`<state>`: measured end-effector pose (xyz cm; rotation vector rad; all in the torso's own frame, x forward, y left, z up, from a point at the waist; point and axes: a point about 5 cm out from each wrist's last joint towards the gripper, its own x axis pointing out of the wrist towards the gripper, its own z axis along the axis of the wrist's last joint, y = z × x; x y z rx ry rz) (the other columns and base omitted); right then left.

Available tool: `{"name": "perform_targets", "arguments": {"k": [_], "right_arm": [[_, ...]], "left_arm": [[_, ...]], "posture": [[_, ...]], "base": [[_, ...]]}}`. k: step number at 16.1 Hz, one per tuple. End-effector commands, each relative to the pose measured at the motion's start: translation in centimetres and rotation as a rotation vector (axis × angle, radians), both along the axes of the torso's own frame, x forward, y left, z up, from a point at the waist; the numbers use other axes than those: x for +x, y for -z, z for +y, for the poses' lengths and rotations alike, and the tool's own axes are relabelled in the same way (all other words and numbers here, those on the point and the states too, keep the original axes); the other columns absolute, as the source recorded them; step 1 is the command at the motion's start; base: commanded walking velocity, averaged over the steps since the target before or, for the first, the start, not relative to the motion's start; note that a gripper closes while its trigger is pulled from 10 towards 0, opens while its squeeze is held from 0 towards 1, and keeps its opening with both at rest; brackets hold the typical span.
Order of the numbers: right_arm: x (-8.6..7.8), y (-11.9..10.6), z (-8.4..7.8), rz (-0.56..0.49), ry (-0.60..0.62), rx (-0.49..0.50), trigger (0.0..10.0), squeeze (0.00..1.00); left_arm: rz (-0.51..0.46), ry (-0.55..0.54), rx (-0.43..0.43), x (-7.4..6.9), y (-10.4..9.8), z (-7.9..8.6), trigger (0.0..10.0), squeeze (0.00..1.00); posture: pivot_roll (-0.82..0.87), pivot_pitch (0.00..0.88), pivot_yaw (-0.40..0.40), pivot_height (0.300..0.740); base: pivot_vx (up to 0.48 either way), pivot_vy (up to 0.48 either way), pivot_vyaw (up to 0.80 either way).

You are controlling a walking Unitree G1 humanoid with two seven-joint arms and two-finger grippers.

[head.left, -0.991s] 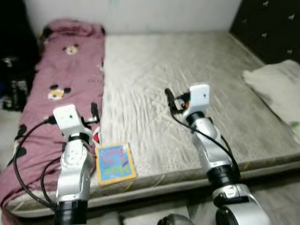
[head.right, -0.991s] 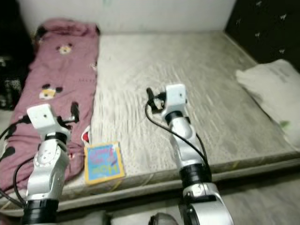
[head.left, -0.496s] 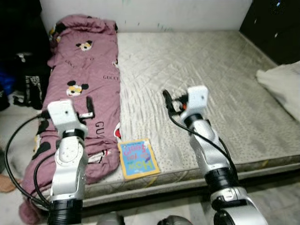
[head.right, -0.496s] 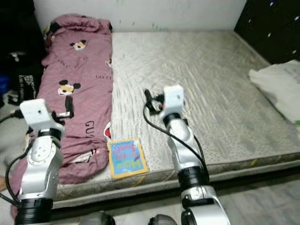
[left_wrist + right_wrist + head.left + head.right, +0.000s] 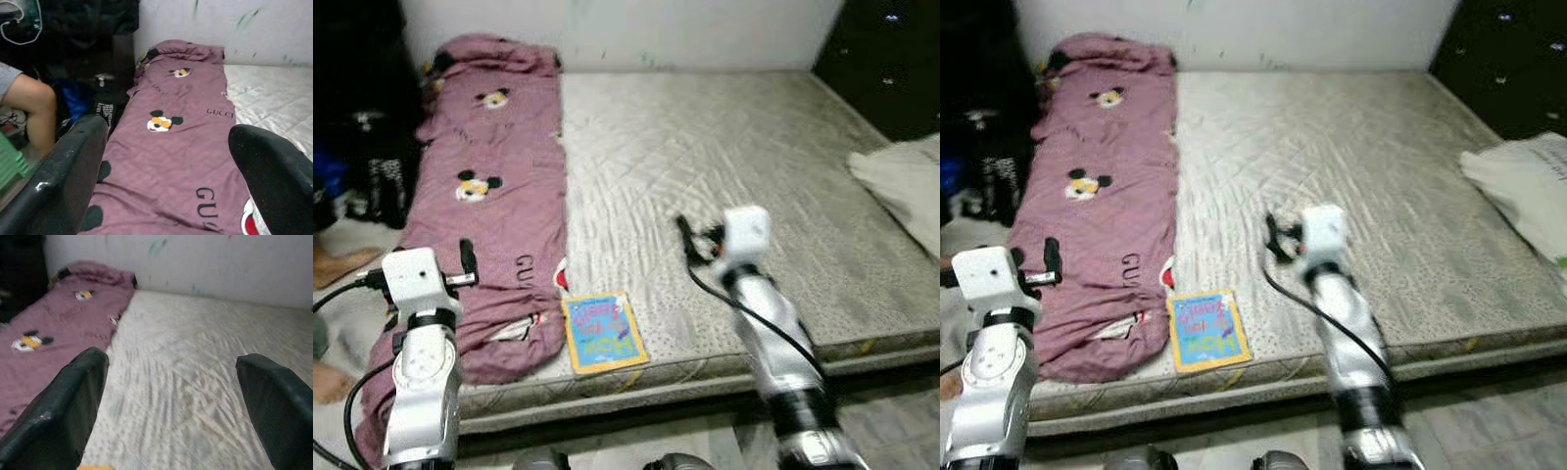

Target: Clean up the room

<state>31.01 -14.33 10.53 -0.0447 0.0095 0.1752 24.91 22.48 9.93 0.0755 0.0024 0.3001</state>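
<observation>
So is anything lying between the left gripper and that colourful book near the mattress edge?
Nothing visible blocks it. The book lies flat on the mattress, beside the maroon blanket. The left gripper, fingers open, hangs above the blanket's near end.

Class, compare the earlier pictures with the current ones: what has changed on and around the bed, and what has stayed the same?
The left gripper has moved further left, now over the purple blanket's lower part; the right gripper has shifted slightly right and lower. Nothing was grasped or released. Much of the shift is camera motion. The book, blanket and white cloth lie unchanged on the mattress.
</observation>
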Motion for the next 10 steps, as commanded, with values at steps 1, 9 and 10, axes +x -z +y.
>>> {"name": "perform_targets", "arguments": {"k": [1, 9, 10], "right_arm": [[-0.2, -0.5, -0.7, -0.010, 0.025, -0.006, 10.0, 0.00], [-2.1, 0.1, -1.0, 0.057, 0.029, -0.012, 10.0, 0.00], [-2.1, 0.1, -1.1, 0.058, 0.030, -0.011, 10.0, 0.00]], "left_arm": [[-0.007, 0.019, 0.007, 0.0, -0.3, -0.3, 10.0, 0.00], [0.034, 0.106, -0.015, -0.7, 0.0, -2.6, 10.0, 0.00], [0.037, 0.105, -0.021, -0.7, 0.1, -2.6, 10.0, 0.00]], "posture": [[-0.07, 0.000, -0.040, 0.740], [-0.09, 0.000, -0.033, 0.740], [-0.09, 0.000, -0.033, 0.740]], "base": [[0.000, 0.000, 0.00], [0.000, 0.000, -0.34], [0.000, 0.000, -0.69]]}}
